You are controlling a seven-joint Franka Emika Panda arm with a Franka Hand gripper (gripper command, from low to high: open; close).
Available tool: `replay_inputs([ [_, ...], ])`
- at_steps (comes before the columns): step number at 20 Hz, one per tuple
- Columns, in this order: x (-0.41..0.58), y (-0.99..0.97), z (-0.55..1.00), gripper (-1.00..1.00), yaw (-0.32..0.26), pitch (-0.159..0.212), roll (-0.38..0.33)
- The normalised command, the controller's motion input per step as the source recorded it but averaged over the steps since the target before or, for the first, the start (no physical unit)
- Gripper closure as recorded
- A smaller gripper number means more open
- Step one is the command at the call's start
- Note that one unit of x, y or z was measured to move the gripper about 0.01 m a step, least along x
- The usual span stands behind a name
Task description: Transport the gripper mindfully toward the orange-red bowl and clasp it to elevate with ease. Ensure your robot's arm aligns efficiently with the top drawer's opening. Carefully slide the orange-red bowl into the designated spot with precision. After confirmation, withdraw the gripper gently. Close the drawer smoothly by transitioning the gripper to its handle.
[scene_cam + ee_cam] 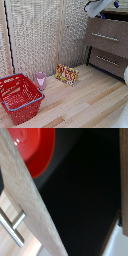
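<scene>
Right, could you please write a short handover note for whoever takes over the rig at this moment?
Gripper: above the top drawer in the exterior view. The fingers do not show in the wrist view, so open or shut cannot be told.
Orange-red bowl: lying in the drawer's dark interior, behind the front board; nothing is seen holding it.
Done: the bowl looks placed in the open drawer.
Left: lift the gripper clear, move it to the handle, and push the drawer shut.
</scene>
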Motion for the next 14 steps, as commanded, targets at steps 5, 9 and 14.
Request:
replay_inputs([
  [5,-0.021,0.36,-0.07,-1.00,0.060,0.205,-0.333],
  [9,0.099,0.42,-0.22,-1.00,0.058,0.119,-0.346],
  [14,0.320,0.50,-0.43,-1.00,0.033,0.024,-0.325],
])
